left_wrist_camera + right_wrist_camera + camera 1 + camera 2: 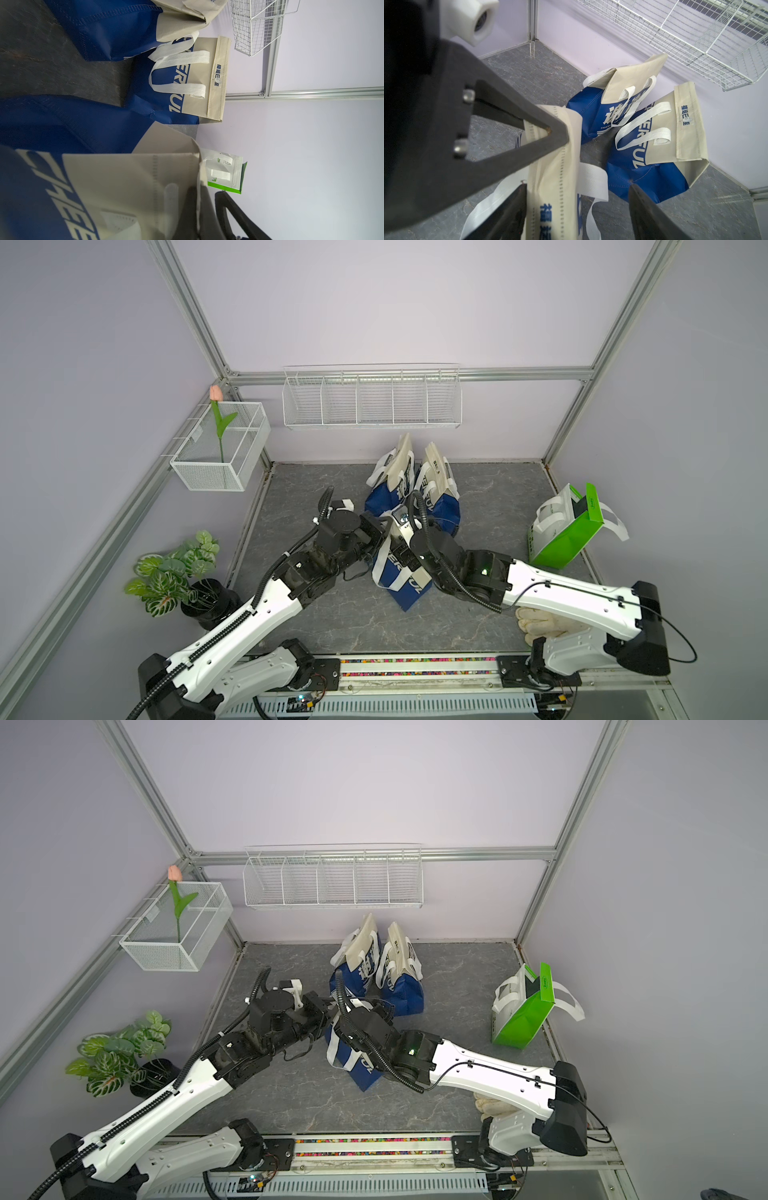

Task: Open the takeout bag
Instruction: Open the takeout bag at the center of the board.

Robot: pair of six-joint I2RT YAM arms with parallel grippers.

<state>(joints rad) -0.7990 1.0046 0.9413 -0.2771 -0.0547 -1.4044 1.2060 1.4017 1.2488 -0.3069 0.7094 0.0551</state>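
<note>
Left gripper [204, 199] is pinching the top flap of the near blue-and-beige takeout bag [405, 587]. Right gripper [578, 197] is straddling it, jaws open.

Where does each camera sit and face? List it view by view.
Top views: high at the front, facing down and back; both show left arm, right arm, near bag.
Left wrist: on the left arm, facing the near bag's top, pinched by the shut left end effector.
Right wrist: on the right arm, facing the back bags; the open right end effector straddles the near bag.
Shared: both wrist views show back bags, wire rack.
</note>
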